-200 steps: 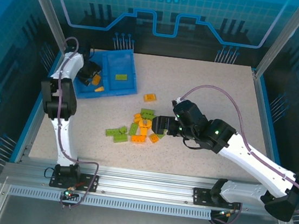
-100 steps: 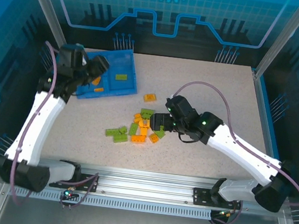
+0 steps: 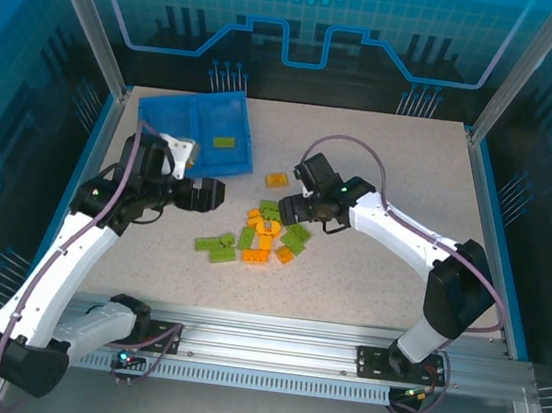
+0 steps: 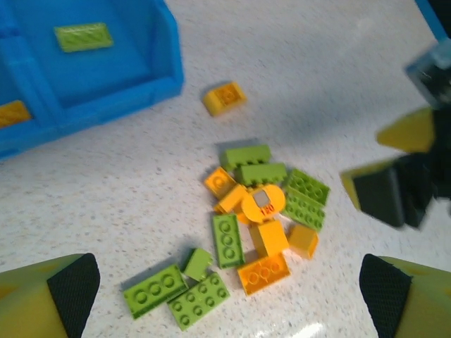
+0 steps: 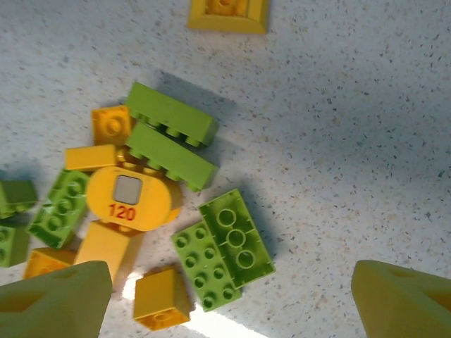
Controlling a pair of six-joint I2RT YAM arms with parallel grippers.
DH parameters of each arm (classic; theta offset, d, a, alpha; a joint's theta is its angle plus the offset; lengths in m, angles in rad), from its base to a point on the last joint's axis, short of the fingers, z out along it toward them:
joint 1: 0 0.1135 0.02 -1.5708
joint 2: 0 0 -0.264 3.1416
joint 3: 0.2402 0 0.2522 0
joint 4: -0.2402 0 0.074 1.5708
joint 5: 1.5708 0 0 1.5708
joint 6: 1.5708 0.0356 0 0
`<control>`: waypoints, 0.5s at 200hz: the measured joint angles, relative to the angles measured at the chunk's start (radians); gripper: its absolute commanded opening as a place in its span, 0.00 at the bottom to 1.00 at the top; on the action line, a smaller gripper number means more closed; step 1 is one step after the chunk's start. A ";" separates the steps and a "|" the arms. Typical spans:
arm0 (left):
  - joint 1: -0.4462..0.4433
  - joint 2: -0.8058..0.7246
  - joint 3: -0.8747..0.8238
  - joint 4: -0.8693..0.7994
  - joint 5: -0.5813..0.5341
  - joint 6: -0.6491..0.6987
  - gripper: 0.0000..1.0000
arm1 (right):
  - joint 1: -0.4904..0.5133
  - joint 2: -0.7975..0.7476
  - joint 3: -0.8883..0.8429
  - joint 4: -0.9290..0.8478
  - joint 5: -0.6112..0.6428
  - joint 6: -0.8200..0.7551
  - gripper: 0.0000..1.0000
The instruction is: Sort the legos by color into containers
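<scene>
— Blue tray (image 3: 166, 120) sits at the far left of the table (image 3: 412, 163) on my screen. What's in it?

— One green brick (image 3: 223, 143) in the right compartment. My left wrist camera also gives me an orange brick (image 4: 10, 113) in the left compartment, across the divider (image 4: 28, 84).

— And the other legos (image 3: 257, 236)?

— Loose on the table. I see a pile (image 4: 261, 211) of green and orange ones near the middle, to the right of the tray and nearer than it. A stray brick (image 3: 277, 179), orange, lies apart on the pile's far side, between pile and tray. In the middle of the pile I read an orange disc (image 5: 130, 197) marked 120.

— Grippers?

— My left gripper (image 3: 212, 196) is just on the near side of the tray's near right corner, left of the pile and pointed toward it. Its fingers (image 4: 70, 289) are spread wide with nothing between them. My right gripper (image 3: 285, 211) hangs at the pile's far right edge. Those fingers (image 5: 60, 296) stand apart too, gripping nothing, with the bricks on the table below them.
</scene>
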 measured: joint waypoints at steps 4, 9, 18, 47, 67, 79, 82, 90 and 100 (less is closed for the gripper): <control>-0.002 -0.007 -0.016 0.008 0.023 0.019 0.99 | -0.007 0.008 -0.005 0.003 -0.010 -0.019 0.84; -0.004 -0.013 -0.032 0.016 0.047 0.037 0.99 | -0.013 0.018 -0.008 0.006 -0.019 -0.032 0.82; -0.008 -0.023 -0.064 0.040 0.094 0.072 0.99 | -0.024 0.042 -0.009 0.010 -0.040 -0.064 0.79; -0.011 -0.024 -0.124 0.080 0.206 0.158 0.99 | -0.050 0.123 -0.009 0.031 -0.102 -0.115 0.73; -0.011 -0.025 -0.142 0.097 0.259 0.204 0.99 | -0.056 0.179 -0.005 0.036 -0.122 -0.132 0.72; -0.011 -0.026 -0.157 0.106 0.290 0.226 0.99 | -0.057 0.212 0.001 0.040 -0.123 -0.135 0.71; -0.011 -0.027 -0.159 0.107 0.296 0.230 0.99 | -0.057 0.220 0.003 0.041 -0.122 -0.135 0.70; -0.012 -0.027 -0.169 0.109 0.312 0.242 0.99 | -0.058 0.243 0.012 0.042 -0.122 -0.137 0.69; -0.013 -0.029 -0.176 0.110 0.329 0.253 0.99 | -0.058 0.268 0.022 0.044 -0.121 -0.137 0.65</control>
